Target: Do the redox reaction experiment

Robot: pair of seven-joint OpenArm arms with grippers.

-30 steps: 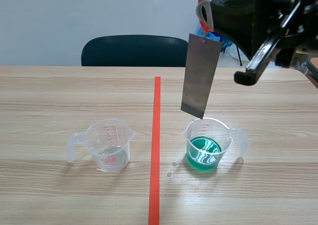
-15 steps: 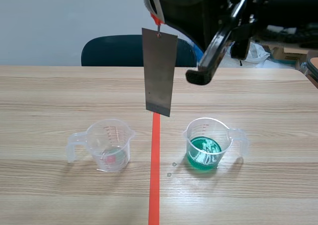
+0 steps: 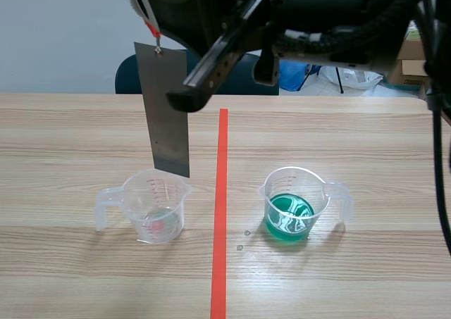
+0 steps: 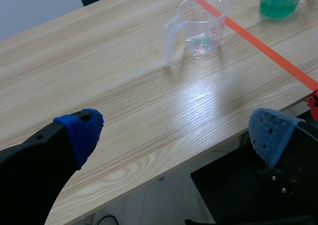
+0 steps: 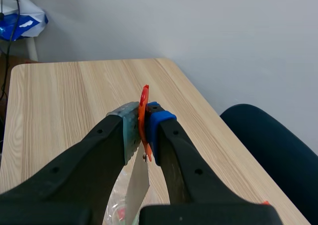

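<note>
The right gripper, on an arm that reaches in from the right across the top of the scene, is clamped on a small orange tag, with its pads pressed against both faces. From that tag a grey metal plate hangs nearly upright, slightly tilted, over the left half of the table. The plate's lower edge sits at the far right rim of a clear cup with red measuring marks, and whether it dips inside cannot be told. This cup stands left of the orange tape line with its handle pointing left. To the right of the line, well apart from it, stands a second cup holding green liquid, with its handle pointing right. The left gripper hangs spread wide with nothing between its blue pads, at the near left edge of the table and well short of both cups. A dark chair stands behind the far edge.
</note>
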